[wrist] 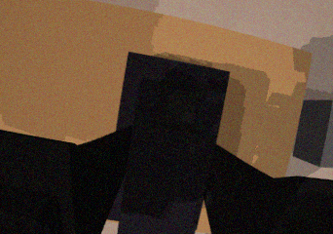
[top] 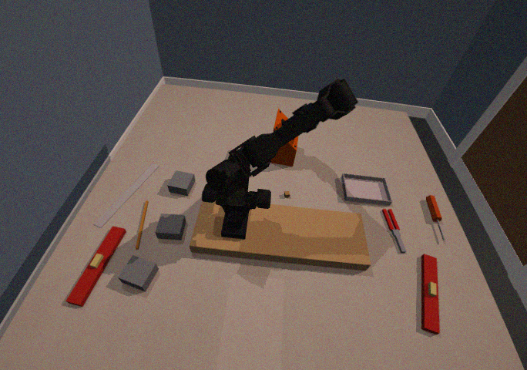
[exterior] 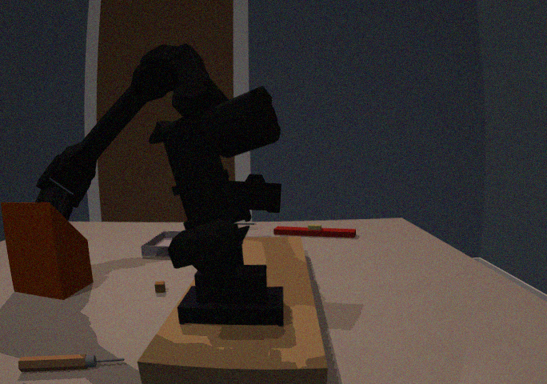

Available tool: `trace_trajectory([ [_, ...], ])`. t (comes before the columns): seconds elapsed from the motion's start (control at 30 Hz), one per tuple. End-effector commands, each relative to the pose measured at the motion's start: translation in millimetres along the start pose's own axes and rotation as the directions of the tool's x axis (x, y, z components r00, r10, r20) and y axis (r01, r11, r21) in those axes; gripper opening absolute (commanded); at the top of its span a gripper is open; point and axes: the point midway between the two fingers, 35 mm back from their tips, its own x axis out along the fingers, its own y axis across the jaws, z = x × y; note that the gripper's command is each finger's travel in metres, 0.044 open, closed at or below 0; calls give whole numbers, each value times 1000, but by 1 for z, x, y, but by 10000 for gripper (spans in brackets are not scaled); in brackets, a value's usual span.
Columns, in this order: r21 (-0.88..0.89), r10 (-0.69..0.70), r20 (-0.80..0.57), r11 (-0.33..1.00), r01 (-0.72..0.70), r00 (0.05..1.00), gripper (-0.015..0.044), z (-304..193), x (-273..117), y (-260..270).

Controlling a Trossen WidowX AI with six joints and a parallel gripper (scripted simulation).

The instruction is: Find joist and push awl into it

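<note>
The tan floor panel lies across the middle of the floor. My gripper points down and is shut on the dark, block-shaped stud finder. The stud finder rests flat on the panel's left end. The grey-rimmed tray lies behind the panel's right end. A wooden-handled tool with a thin spike, which looks like the awl, lies on the floor beside the panel's left end. It is hidden behind the arm in the top view.
The arm's orange base stands behind the panel, with a small tan cube near it. Left: three grey blocks, a pencil, a red level. Right: red-handled pliers, an orange-handled tool, another red level.
</note>
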Motion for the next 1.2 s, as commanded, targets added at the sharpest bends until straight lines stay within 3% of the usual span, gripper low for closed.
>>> trace_trajectory([
  [0.0, 1, 8, 0, 1000, -8, 1000, 0, 0, 1, 13],
  [1.17, 4, 13, -1, 1000, -13, 1000, 0, 1, 1, 92],
])
